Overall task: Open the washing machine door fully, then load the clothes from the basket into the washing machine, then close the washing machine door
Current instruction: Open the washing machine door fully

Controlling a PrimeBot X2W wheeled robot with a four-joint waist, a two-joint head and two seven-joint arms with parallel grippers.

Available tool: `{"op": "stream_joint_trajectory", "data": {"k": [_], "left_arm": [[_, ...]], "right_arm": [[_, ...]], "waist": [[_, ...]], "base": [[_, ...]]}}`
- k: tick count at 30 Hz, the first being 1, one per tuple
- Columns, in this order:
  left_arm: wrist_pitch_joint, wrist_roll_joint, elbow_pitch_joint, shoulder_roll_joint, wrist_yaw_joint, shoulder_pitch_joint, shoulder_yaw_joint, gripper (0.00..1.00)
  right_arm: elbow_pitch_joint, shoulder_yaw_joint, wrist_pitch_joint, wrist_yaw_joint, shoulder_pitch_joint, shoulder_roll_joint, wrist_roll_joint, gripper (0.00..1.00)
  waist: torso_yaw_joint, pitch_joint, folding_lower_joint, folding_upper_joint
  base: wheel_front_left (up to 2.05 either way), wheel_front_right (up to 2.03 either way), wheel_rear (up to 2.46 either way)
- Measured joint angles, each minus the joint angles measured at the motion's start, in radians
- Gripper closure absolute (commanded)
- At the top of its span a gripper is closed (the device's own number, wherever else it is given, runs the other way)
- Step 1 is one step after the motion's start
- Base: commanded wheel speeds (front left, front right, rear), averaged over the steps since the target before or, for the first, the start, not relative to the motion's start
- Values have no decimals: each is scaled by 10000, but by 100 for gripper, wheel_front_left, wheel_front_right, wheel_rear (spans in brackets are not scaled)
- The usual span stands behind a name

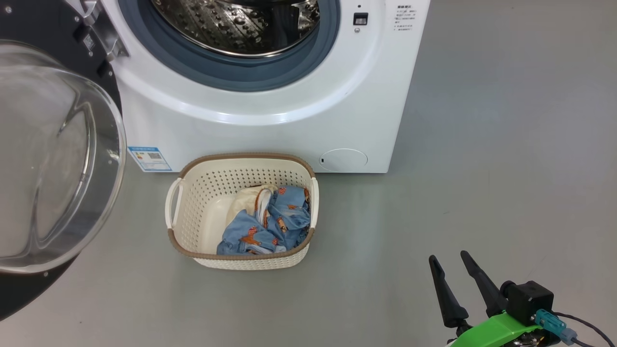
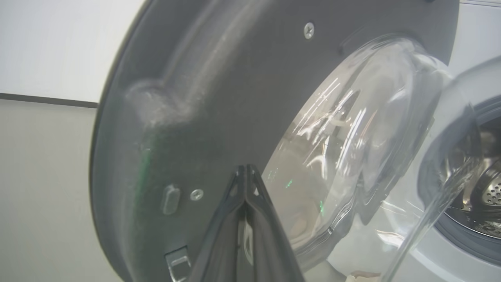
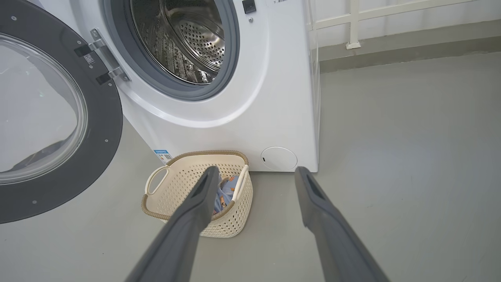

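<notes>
Both fingers of the left gripper (image 2: 245, 171) are pressed together, the washing machine door (image 2: 195, 98) close ahead; the right gripper (image 3: 256, 172) is held apart, the basket (image 3: 231, 224) beyond it.

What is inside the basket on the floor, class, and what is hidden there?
Inside the basket lie crumpled light blue clothes with orange-brown figures and a cream-white cloth, bunched at one end; the other end is bare. Anything beneath the pile is covered.

Grey floor (image 1: 482, 144); white railing (image 3: 353, 23) — beyond.
</notes>
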Motion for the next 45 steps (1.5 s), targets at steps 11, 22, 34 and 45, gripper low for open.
{"op": "stream_joint_trajectory", "data": {"k": [11,22,34,45], "left_arm": [[2,-81,-2201,-918,0,1383,-1369,34],[2,-416,-3126,-1089,-2,2316,-2608,0],[2,-510,-3450,-1007,-2,3084,-3937,0],[2,-374,-3929,-345,-2,3989,-4963,0]], "right_arm": [[-27,8,0,0,0,2,17,0],[-368,-8,0,0,6,2,17,0],[-1012,236,0,0,23,4,-506,0],[-1475,297,0,0,31,-2,-533,0]], "waist": [[-20,-89,0,-1],[-552,-198,0,0],[-1525,-315,0,0],[-2397,-383,0,0]], "base": [[0,0,0],[0,0,0],[0,0,0],[0,0,0]]}}
